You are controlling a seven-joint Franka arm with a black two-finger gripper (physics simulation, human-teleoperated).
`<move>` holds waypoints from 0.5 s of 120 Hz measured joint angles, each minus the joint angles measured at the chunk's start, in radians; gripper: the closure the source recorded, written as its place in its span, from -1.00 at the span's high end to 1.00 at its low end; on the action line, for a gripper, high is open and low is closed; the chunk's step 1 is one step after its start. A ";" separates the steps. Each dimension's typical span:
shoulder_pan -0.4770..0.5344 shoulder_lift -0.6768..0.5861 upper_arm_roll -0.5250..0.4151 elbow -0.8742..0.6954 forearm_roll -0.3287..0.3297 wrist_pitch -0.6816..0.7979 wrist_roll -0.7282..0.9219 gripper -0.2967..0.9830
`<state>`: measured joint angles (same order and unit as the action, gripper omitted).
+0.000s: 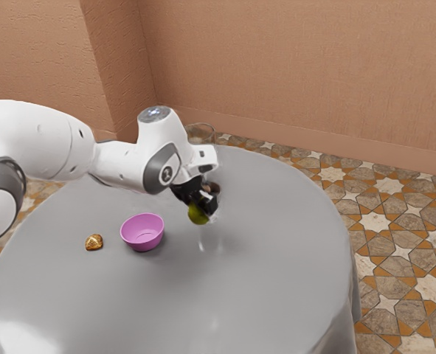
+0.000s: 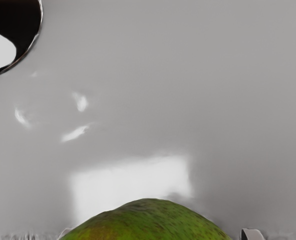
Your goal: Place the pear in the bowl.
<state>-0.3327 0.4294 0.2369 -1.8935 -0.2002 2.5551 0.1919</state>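
My gripper (image 1: pixel 203 206) is over the table with its black fingers around the green pear (image 1: pixel 197 214), shut on it. The pear hangs above the grey tabletop. At the lower edge of the wrist view the pear (image 2: pixel 148 222) shows large, with a fingertip at each side of it. The pink bowl (image 1: pixel 142 232) stands upright on the table, apart from the pear, toward the exterior view's left and a little nearer that camera.
A small golden-brown lump (image 1: pixel 94 242) lies beside the bowl on the grey round table (image 1: pixel 254 295). Behind the hand stands a transparent, glass-like object (image 1: pixel 201 133). A dark round object with a shiny rim (image 2: pixel 12 30) appears in the wrist view.
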 joint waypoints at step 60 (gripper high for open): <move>0.056 -0.224 0.083 -0.230 0.130 -0.010 0.077 -0.21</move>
<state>-0.2768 0.2052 0.3198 -2.1232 -0.0698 2.5455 0.2688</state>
